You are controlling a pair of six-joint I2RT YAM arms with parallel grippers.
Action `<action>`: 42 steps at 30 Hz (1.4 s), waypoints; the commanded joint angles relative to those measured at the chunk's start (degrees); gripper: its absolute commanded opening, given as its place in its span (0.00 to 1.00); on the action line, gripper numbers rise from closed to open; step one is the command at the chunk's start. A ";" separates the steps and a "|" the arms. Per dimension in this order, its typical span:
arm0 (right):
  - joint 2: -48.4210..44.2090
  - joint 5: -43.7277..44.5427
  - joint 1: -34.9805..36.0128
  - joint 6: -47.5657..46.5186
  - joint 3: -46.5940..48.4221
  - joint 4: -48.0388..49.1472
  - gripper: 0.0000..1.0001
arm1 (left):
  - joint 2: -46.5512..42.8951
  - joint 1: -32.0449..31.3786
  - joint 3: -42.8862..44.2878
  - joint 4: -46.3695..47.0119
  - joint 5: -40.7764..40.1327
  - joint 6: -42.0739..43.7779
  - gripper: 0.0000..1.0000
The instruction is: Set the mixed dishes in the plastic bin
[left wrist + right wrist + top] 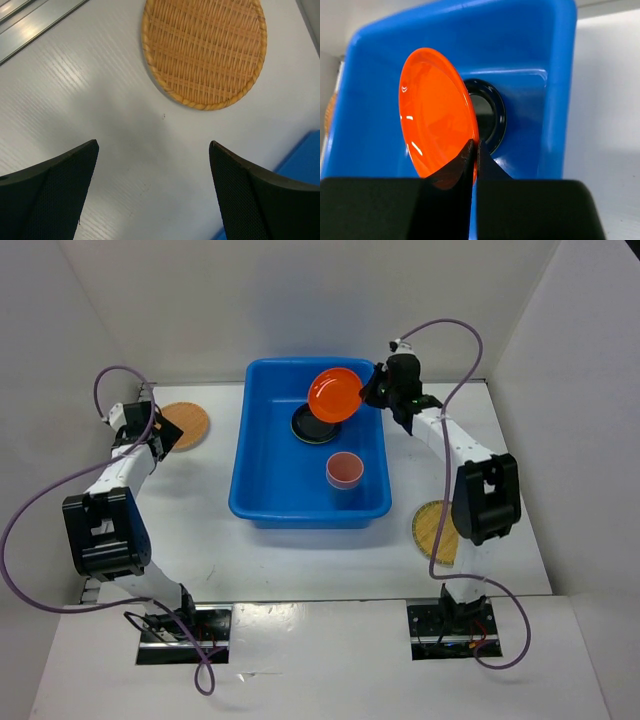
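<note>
pinched the orange plate [335,393] in the right gripper [474,147] above the plastic bin [310,515], left gripper [154,150] spread wide beside it. likely needed lowering, then release.

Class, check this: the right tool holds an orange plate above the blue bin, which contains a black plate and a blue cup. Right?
One slip: the cup in the blue bin is pink, not blue; the top external view shows it. The right tool does hold the orange plate above the bin, and the black plate is inside.
</note>
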 commanded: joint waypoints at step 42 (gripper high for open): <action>17.26 0.98 2.29 -7.17 32.56 -17.37 0.88 | 8.41 6.06 1.04 11.74 9.27 -4.29 0.99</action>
